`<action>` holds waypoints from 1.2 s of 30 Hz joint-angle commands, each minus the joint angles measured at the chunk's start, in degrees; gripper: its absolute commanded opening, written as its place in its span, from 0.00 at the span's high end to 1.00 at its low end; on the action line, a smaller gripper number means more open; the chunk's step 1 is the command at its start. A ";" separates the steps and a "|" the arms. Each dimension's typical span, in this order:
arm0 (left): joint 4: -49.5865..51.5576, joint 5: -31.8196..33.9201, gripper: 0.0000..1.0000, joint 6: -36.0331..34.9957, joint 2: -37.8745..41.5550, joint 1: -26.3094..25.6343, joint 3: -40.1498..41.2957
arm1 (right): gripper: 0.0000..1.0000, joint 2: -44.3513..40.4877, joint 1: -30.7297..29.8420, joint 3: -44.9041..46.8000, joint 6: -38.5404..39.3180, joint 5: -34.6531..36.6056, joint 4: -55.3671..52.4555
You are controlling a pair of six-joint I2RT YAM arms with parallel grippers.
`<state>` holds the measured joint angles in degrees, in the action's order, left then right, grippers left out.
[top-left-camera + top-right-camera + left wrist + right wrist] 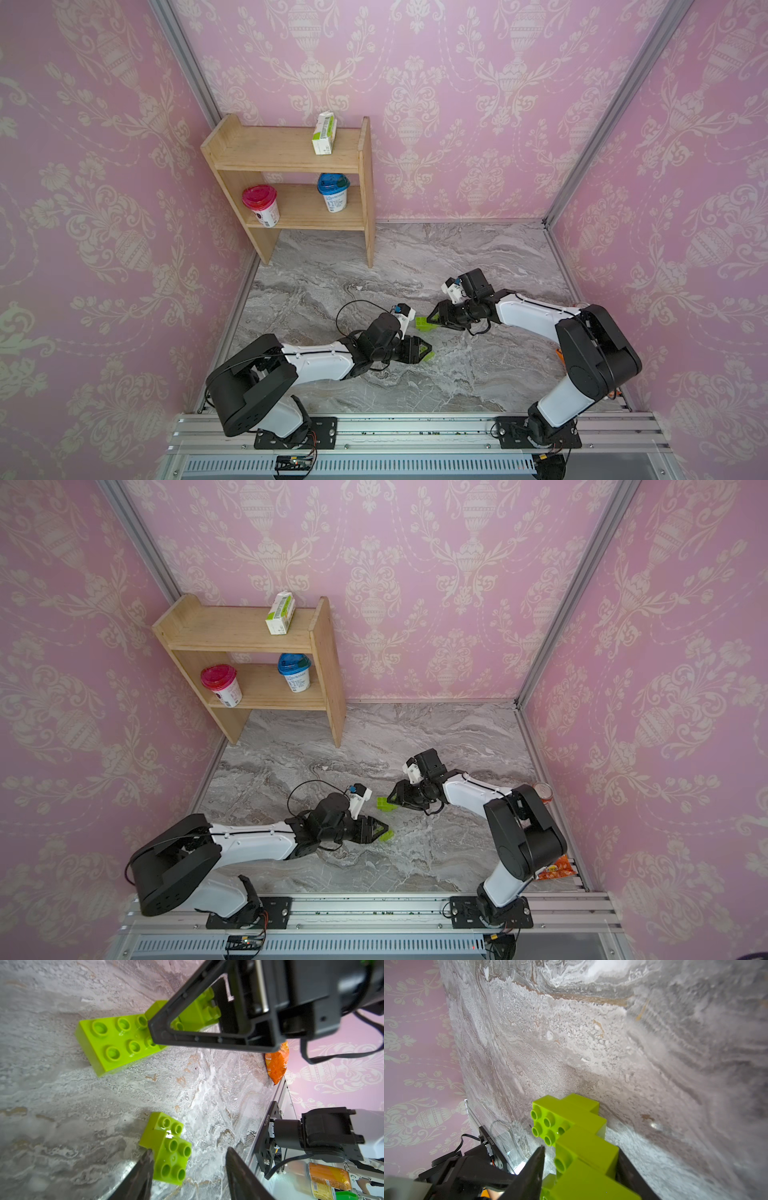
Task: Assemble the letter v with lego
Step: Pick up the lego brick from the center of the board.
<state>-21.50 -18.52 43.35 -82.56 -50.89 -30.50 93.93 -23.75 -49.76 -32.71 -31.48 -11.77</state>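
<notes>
- the left claw (189,1150) stands wide astride a pair of joined lime-green studded plastic bricks (172,1159) lying on the grey marbled worktop (457,257); neither finger touches the pair.
- the right claw (580,1148) grips a stepped run of lime-green bricks (116,1043), which rests on the worktop near the pair but apart from it.

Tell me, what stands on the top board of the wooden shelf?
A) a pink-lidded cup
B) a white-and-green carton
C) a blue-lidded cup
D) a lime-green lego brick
B: the white-and-green carton stands on the wooden shelf, on its top board; the pink-lidded cup and the blue-lidded cup sit on the board below.
</notes>
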 commanded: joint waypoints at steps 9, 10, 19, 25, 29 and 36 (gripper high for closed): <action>22.10 12.84 0.30 -18.25 -2.33 -7.46 -10.83 | 0.45 -1.31 0.02 -2.06 1.79 1.25 -2.29; 22.60 13.48 0.30 -19.16 -3.04 -7.72 -10.99 | 0.45 -1.27 0.03 -2.16 1.77 1.17 -2.38; 27.06 19.42 0.31 -24.51 -7.27 -10.00 -15.64 | 0.45 -1.18 -0.03 -1.93 1.69 0.90 -2.29; 25.28 20.72 0.21 -25.83 -3.35 -10.10 -15.04 | 0.45 -1.18 -0.03 -1.78 1.95 0.83 -2.60; 26.49 21.91 0.18 -26.87 -2.61 -10.10 -14.63 | 0.45 -1.06 0.08 -1.92 1.99 0.88 -2.54; 24.81 20.35 0.28 -26.22 -6.12 -10.10 -13.97 | 0.44 -1.39 -0.02 -1.79 1.87 0.94 -2.64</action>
<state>2.87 0.99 18.20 -87.15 -60.62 -45.21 93.91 -23.75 -50.70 -31.86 -31.07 -12.99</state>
